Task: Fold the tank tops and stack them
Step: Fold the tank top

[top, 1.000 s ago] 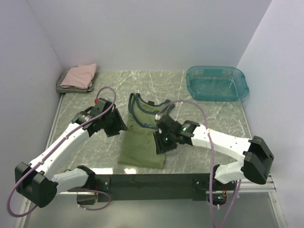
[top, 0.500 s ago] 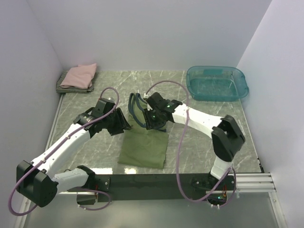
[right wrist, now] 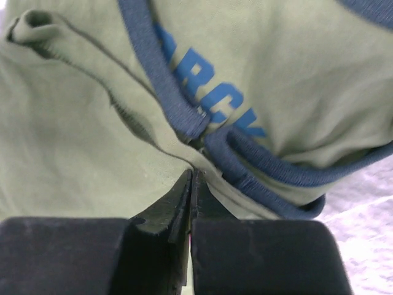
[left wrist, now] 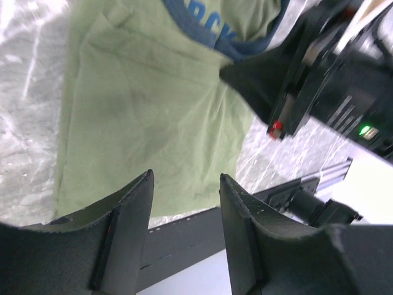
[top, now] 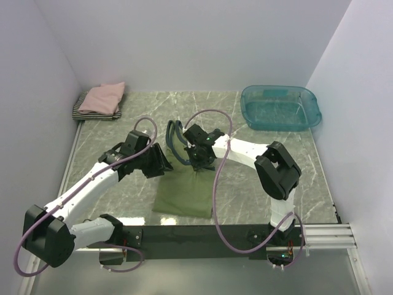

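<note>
Since a second ago the right gripper (top: 198, 158) has swung from the shirt's near-right side to its navy neckline, and its jaws have gone from apart to pinched together on the olive-green tank top (top: 184, 193) beside the trim (right wrist: 184, 120). The left gripper (top: 161, 165) has edged closer to the shirt's left edge and hovers there with its fingers (left wrist: 132, 203) apart, nothing between them. The tank top's near hem lies close to the table's (top: 245, 178) near edge. Bare marble stretches right toward the teal tub (top: 280, 107). The folded pink and striped tops (top: 101, 101) sit in the far-left corner, well apart.
</note>
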